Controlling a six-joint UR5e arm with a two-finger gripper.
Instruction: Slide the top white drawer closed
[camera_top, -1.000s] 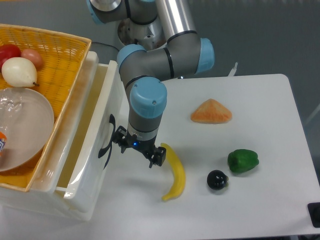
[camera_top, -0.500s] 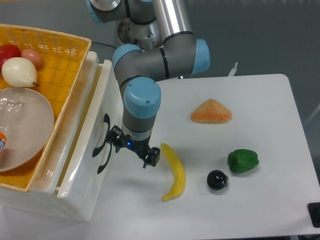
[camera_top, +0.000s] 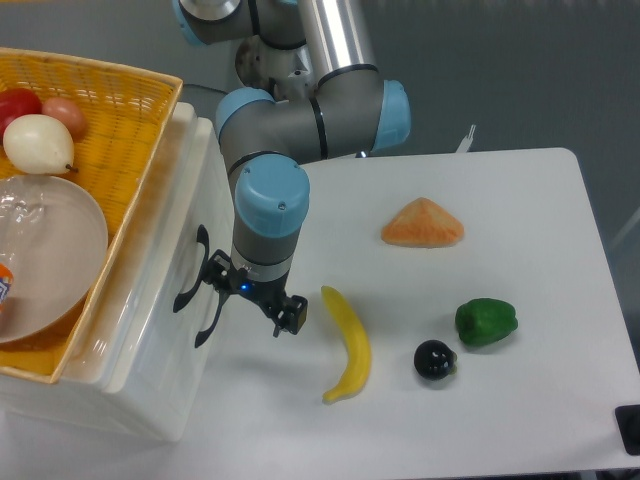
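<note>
At the left edge of the desk (camera_top: 520, 200), the gripper (camera_top: 248, 298) of the UR5e arm (camera_top: 300, 110) hangs pointing down against the front of the top white drawer (camera_top: 185, 235), its two dark fingers (camera_top: 288, 318) spread open, one beside the drawer's black arched handle (camera_top: 190, 280), the other out over the desk. Nothing is held between them. The drawer front sits nearly flush with the white cabinet (camera_top: 120, 400), only a thin strip of its rim showing along the top edge. A second black handle (camera_top: 212, 312) shows just below, partly hidden by the gripper.

Just right of the fingers lies a yellow banana (camera_top: 350, 345), close to them but not touching. Farther right are a small black round fruit (camera_top: 435, 360), a green pepper (camera_top: 486, 321) and an orange wedge-shaped piece (camera_top: 423, 224), all well apart from the arm, with open white surface around them. On top of the cabinet rests a yellow wicker basket (camera_top: 110, 120) holding a pale pear (camera_top: 35, 142), red fruit (camera_top: 20, 103) and a beige plate (camera_top: 45, 255).
</note>
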